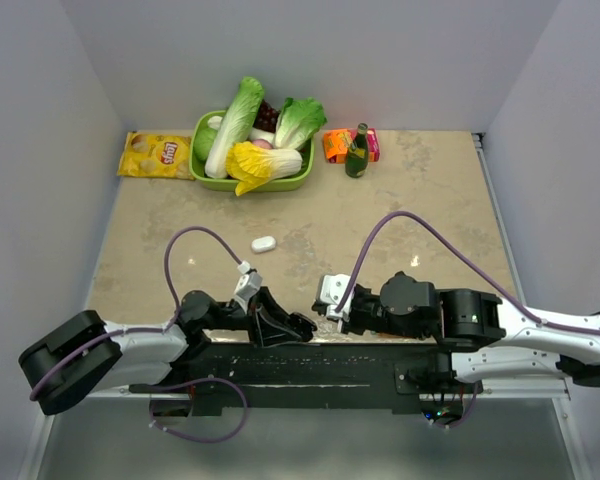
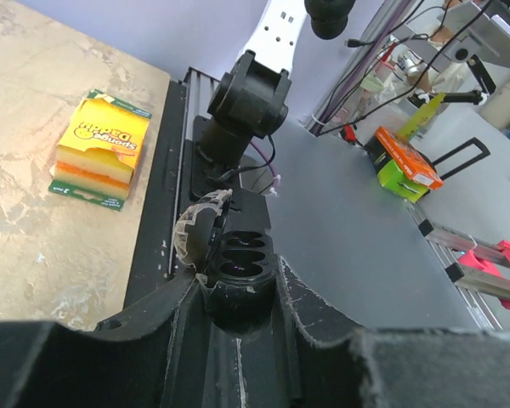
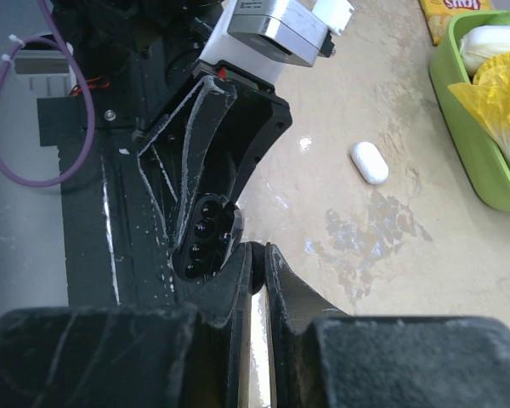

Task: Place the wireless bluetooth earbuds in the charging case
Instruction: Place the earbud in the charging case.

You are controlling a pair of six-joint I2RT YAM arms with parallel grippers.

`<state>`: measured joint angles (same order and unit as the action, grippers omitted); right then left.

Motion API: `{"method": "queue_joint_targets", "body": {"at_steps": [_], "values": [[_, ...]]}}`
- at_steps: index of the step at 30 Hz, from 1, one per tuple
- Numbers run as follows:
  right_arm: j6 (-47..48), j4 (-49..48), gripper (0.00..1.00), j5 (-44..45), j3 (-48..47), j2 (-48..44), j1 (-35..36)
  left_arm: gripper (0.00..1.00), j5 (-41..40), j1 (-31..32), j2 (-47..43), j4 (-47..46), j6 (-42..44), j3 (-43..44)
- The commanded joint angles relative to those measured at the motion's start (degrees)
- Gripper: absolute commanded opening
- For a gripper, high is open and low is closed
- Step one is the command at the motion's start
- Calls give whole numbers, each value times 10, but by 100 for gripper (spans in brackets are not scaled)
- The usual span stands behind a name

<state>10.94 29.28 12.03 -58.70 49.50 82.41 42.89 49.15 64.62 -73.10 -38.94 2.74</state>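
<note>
Charging case (image 2: 238, 265), black, lid flipped open, clamped between fingers of left tool (image 1: 290, 326) at near edge of table (image 1: 420, 200), wells facing the right arm. Right tool (image 3: 258, 255) just beside the case's open mouth, fingers pressed nearly together. Something small and dark sits at the tips, too small to identify. Wells look dark, contents unclear. White case (image 1: 263, 243) closed, lying on table well apart from both tools, toward green basket (image 1: 270, 186) of vegetables. Sponge pack (image 2: 98, 149) on table, seen from left wrist.
</note>
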Motion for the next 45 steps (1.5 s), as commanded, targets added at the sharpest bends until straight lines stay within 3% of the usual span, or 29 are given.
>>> {"method": "queue_joint_targets", "body": {"at_steps": [1,20,45], "values": [[4,-10,0,-24,-5,0,6,0,24,-4,2,-211,-4,21],[-4,-8,0,-32,7,15,36,0,24,-5,-63,-84,48,85],[0,-16,0,44,12,31,48,0,26,-4,-55,-103,35,92]]}}
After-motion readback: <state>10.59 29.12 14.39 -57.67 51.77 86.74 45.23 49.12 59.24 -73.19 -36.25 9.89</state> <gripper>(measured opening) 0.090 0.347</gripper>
